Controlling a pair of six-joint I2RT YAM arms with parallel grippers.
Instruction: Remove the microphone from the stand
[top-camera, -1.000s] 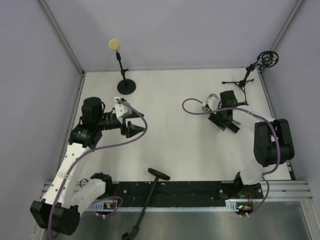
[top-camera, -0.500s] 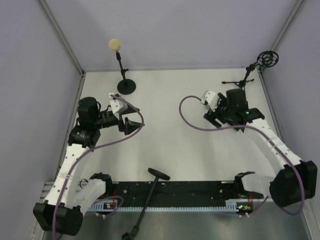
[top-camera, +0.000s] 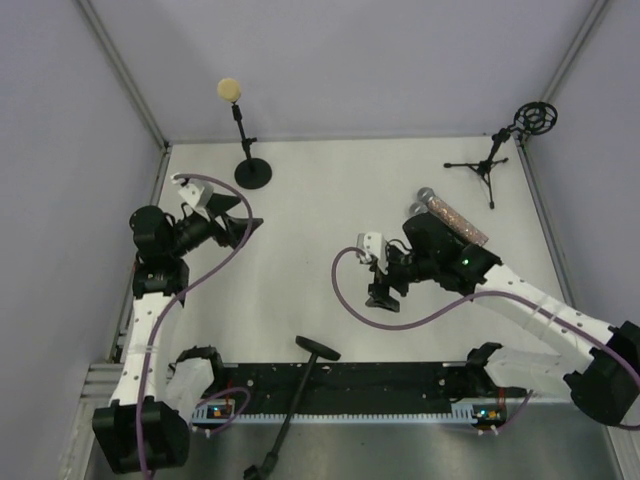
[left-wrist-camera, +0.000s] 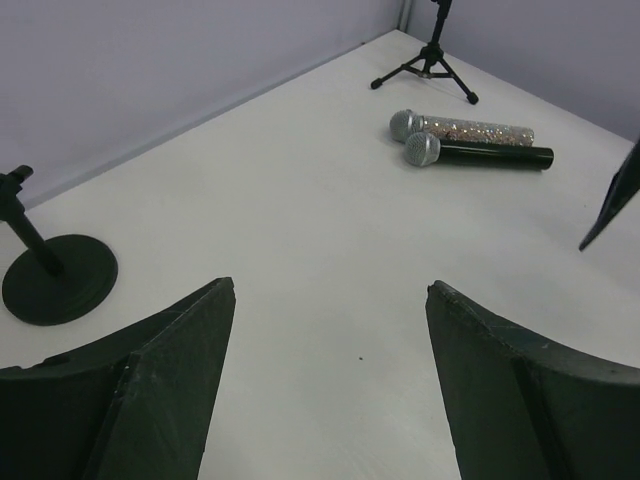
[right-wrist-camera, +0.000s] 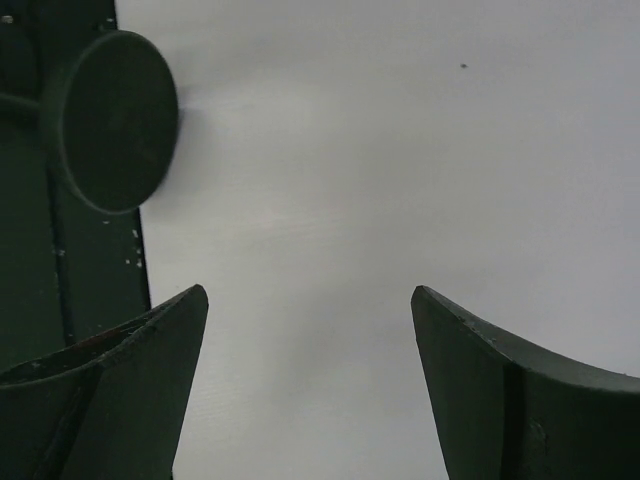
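A microphone with a cream foam head (top-camera: 230, 90) sits on top of a thin black stand with a round base (top-camera: 252, 173) at the back left; the left wrist view shows only that base (left-wrist-camera: 58, 278) and the lower part of the pole. My left gripper (top-camera: 248, 213) (left-wrist-camera: 330, 290) hangs open and empty, in front and to the left of the base. Over the bare middle of the table, my right gripper (top-camera: 383, 282) (right-wrist-camera: 310, 295) is open too, holding nothing. A glittery microphone (top-camera: 455, 213) (left-wrist-camera: 465, 129) and a black microphone (left-wrist-camera: 480, 154) lie side by side on the table at the right.
A small tripod stand (top-camera: 487, 160) (left-wrist-camera: 428, 65) with an empty ring mount (top-camera: 537, 117) stands at the back right. Another stand with a round disc (top-camera: 317, 348) (right-wrist-camera: 110, 120) lies at the front edge over the black rail. Purple walls close in the table.
My right arm swung from the back right to the middle of the table, uncovering the two lying microphones. My left gripper drew back to the left. Both pairs of jaws opened wider.
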